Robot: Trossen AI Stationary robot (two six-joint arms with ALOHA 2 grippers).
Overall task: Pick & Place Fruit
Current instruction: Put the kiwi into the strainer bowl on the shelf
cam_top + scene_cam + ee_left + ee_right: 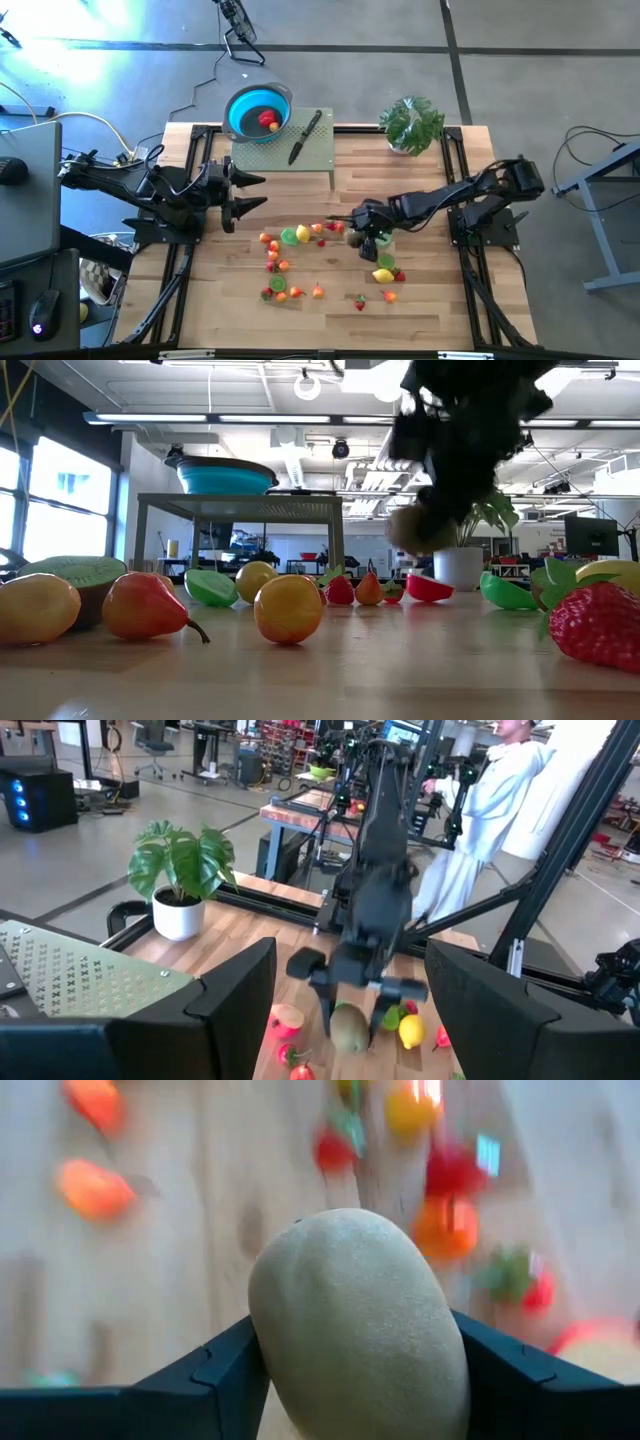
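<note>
Right gripper (352, 1370) jaws clamp the kiwi (355, 1330); lift straight, clear the scattered fruit (300, 235), head for the blue bowl (258, 112); left gripper (240, 197) jaws apart.

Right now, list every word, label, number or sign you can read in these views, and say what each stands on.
None can be read.
The perforated tray carries only a pattern of punched marks, no writing.
The blue bowl, the knife and the fruit show no labels.
Lit screens in the room behind the table are too blurred to read.
</note>
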